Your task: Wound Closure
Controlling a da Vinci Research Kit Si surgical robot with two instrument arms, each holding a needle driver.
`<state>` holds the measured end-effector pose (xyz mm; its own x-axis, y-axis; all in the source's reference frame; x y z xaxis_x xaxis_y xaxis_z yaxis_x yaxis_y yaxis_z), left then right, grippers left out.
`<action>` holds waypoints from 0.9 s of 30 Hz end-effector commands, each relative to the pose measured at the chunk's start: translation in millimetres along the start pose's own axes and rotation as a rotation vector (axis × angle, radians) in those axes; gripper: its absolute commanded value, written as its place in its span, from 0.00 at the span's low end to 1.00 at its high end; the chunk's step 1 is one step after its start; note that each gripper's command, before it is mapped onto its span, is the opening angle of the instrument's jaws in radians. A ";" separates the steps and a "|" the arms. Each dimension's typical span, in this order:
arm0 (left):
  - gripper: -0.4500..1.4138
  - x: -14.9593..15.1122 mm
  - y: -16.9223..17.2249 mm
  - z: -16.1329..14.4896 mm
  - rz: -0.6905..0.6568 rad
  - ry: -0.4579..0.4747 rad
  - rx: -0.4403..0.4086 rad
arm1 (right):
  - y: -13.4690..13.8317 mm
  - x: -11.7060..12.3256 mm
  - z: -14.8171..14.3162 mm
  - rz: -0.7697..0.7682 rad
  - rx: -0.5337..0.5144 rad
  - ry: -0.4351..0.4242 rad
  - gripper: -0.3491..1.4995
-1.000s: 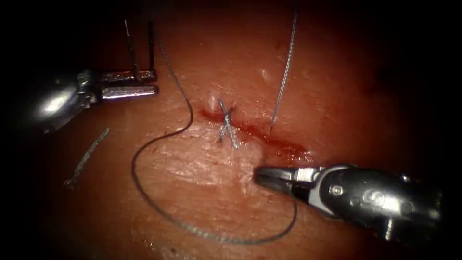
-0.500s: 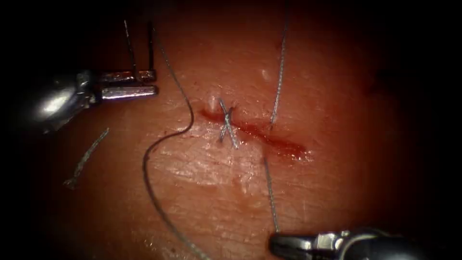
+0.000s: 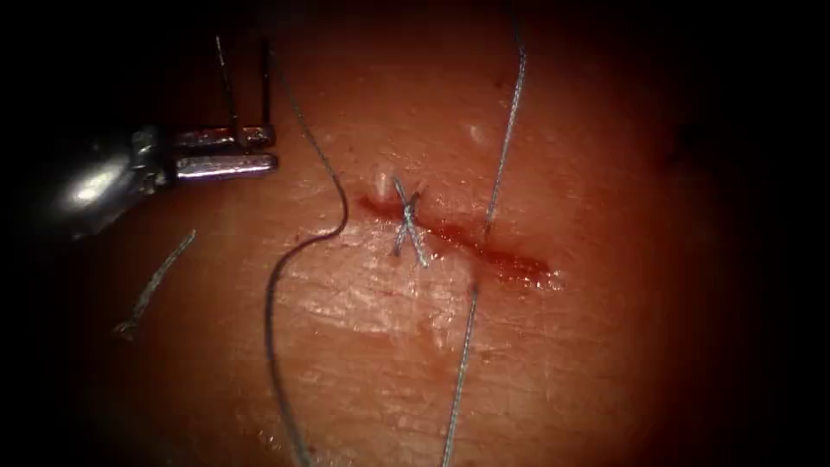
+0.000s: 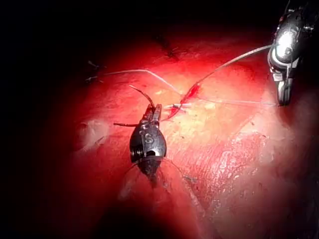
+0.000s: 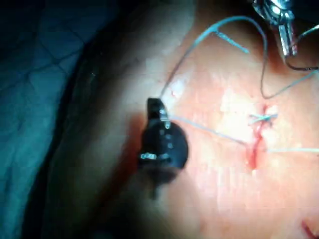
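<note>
Gripping the needle (image 3: 246, 91) near its middle, the left hand (image 3: 226, 149) is clamped shut left of the cut (image 3: 458, 238). The needle stands clear of the tissue (image 3: 363, 346). The right hand (image 5: 155, 107) is clamped on the thread (image 3: 462, 363), which crosses the cut.

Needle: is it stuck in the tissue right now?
No. The left tool holds the needle in its shut jaws, clear of the tissue, left of the cut.

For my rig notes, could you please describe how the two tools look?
The left end effector has two slim, flat, silvery metal jaws on a rounded, shiny steel wrist. The right end effector sits on a dark, bulbous wrist housing with small bright rivets; its distant body gleams polished silver.
</note>
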<state>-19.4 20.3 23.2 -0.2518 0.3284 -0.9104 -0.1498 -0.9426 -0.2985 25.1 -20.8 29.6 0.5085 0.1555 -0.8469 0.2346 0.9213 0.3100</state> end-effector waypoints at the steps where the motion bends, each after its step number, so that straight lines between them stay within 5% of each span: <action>1: 0.00 -0.3 -0.3 0.6 0.002 0.000 -0.001 | 0.2 -0.2 0.8 -0.014 -0.014 0.016 0.09; 3: 0.00 -0.3 -0.3 0.6 0.002 0.000 -0.001 | 0.7 -0.5 -0.1 -0.026 -0.100 0.021 0.58; 5: 0.00 -0.3 -0.4 0.6 0.002 0.000 -0.001 | 1.3 -1.0 -1.4 -0.017 -0.174 0.008 0.76; 16: 0.00 -0.3 -2.3 -3.2 0.003 -0.013 0.029 | 5.1 -2.9 -9.1 0.048 -0.308 0.000 0.80; 27: 0.00 -0.7 -1.3 -1.7 0.001 -0.013 0.030 | 9.8 -5.2 -5.5 0.009 -0.437 -0.002 0.77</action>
<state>-16.9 20.9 23.2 -0.2651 0.3311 -0.9056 -0.1806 -0.9396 -0.2906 19.6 -10.8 33.9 0.5126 0.1633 -0.8429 -0.1465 0.9840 0.1015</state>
